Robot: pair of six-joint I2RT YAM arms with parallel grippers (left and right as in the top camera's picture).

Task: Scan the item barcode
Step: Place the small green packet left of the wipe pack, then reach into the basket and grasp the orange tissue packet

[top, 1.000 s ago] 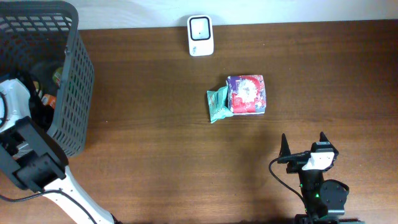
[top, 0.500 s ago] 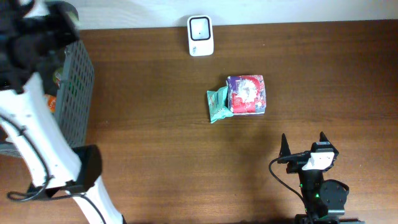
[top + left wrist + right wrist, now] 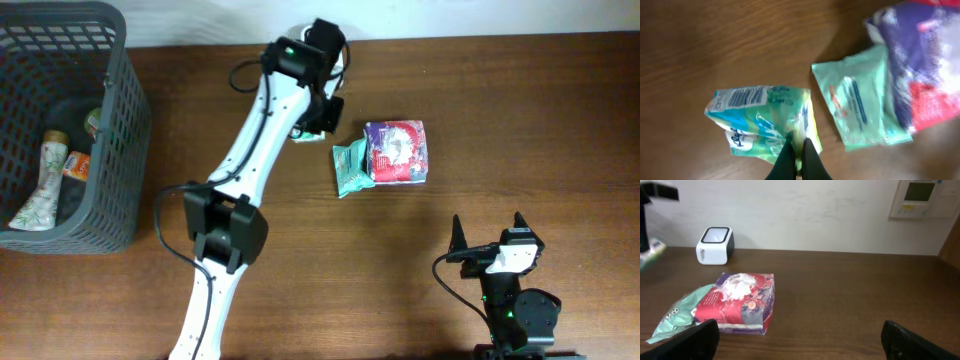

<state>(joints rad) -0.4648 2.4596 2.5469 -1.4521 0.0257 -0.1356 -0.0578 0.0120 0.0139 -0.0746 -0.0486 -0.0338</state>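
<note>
Green packet (image 3: 760,122) was pinched by left gripper (image 3: 797,152) | right gripper (image 3: 488,226) stood spread | judged: barcode (image 3: 742,97) needed facing scanner (image 3: 715,245) squarely.

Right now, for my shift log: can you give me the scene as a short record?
left gripper: shut on green packet, barcode visible
right gripper: open, holding nothing
scanner: white, at far edge of table
purple pack: on table, touching mint pouch
basket: far left, items inside
</note>
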